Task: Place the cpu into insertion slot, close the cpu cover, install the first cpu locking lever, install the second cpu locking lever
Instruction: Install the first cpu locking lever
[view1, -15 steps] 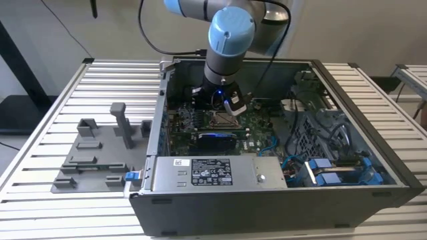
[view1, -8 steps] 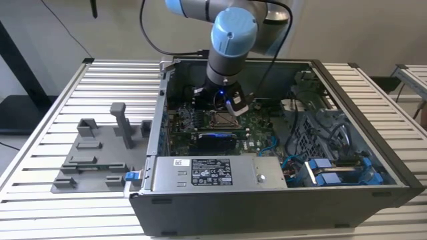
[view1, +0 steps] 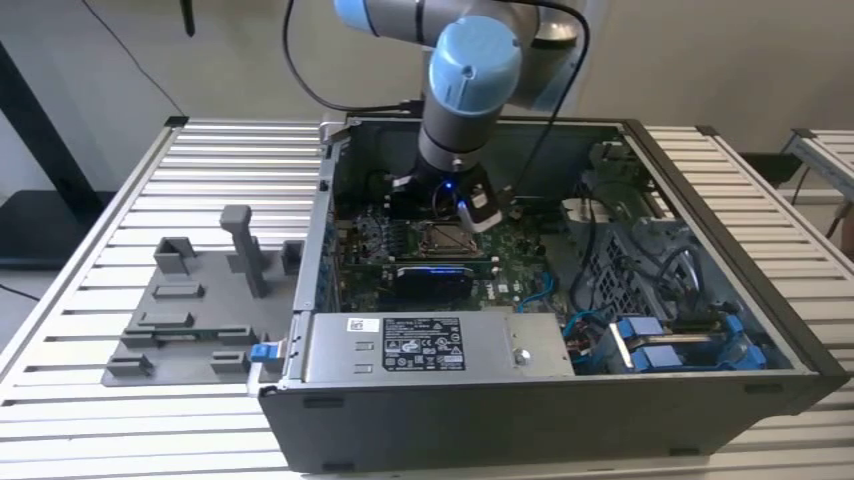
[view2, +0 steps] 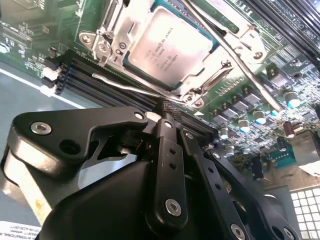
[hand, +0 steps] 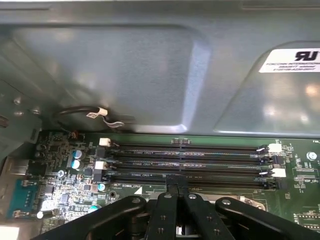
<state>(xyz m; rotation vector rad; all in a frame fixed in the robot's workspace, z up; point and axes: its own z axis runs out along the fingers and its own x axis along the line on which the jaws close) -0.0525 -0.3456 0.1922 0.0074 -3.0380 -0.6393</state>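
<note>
Exterior view: the arm (view1: 461, 90), a grey tube with pale-blue joint caps, reached steeply down into the open case (view1: 694, 390). Its gripper (view1: 461, 208) hung at 12 o'clock of the slot (view1: 447, 238), close above it. The case stood on a ribbed white table (view1: 174, 160), and a grey moulded fixture (view1: 187, 310) lay at the case's 9 o'clock.

Second wrist view: the black, angular fingers (view2: 165, 145) were pressed together. Their tips sat just beside a thin steel lever (view2: 125, 84) running along one edge of the socket; whether they touched it could not be told. The cpu (view2: 170, 47), a flat square with a matt silvery top, sat in the slot under the cover (view2: 131, 25), a glossy metal frame lying flat around it. A longer lever (view2: 230, 54) crossed the cover's other side at a slant.

First wrist view: the fingertips (hand: 172, 186) pointed at four long black memory slots (hand: 190, 162) on the green board (hand: 310, 200), before a smooth grey case wall (hand: 150, 75).
</note>
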